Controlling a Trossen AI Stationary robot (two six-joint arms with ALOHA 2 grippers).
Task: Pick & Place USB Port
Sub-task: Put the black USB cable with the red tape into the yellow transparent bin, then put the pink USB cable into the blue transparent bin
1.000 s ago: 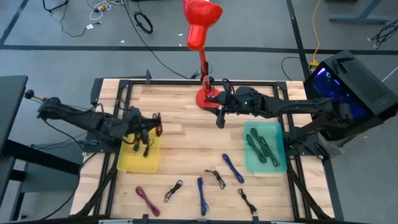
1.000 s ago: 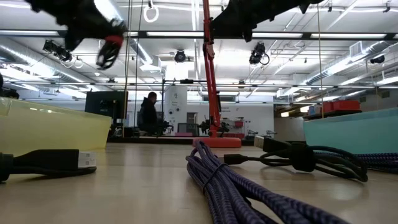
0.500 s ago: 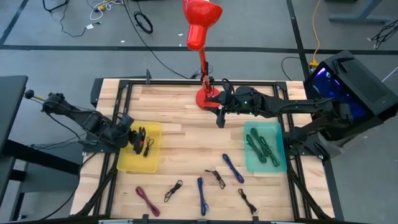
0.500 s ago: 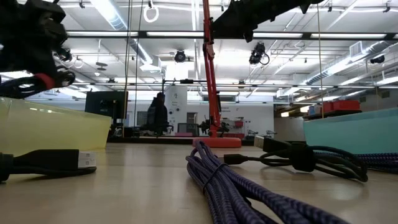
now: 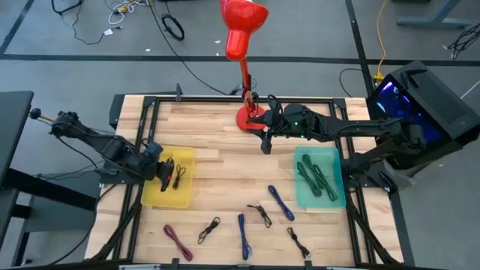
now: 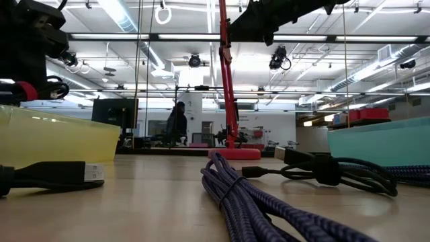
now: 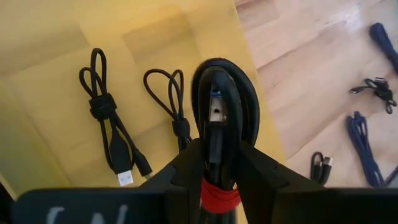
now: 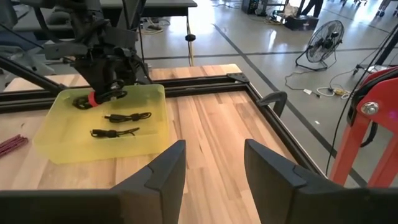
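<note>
Two cables (image 5: 180, 174) already lie in the yellow bin (image 5: 150, 201), left of centre in the high view. The left gripper (image 5: 165, 171) hangs over the bin with a black cable (image 5: 171, 166). The right gripper (image 5: 264, 142) waits upper centre by the red lamp (image 5: 241, 30). A teal bin (image 5: 335, 159) sits right, and loose cables are scattered along the lower part of the wood table (image 5: 217, 161).

Low view: the left gripper sits upper left above the bin wall. It shows an open workshop behind, with ceiling lights and a person (image 6: 177, 124) far back.

Left wrist view: the fingers (image 7: 186, 171) are clamped on the coiled cable, whose red tie (image 7: 219, 193) sits between them.

Right wrist view: its fingers stand apart, holding nothing.

Judgement: this is the drop step. Keep low over bare bin floor, spread the fingers fully, then lift straight so the coil does not snag.
</note>
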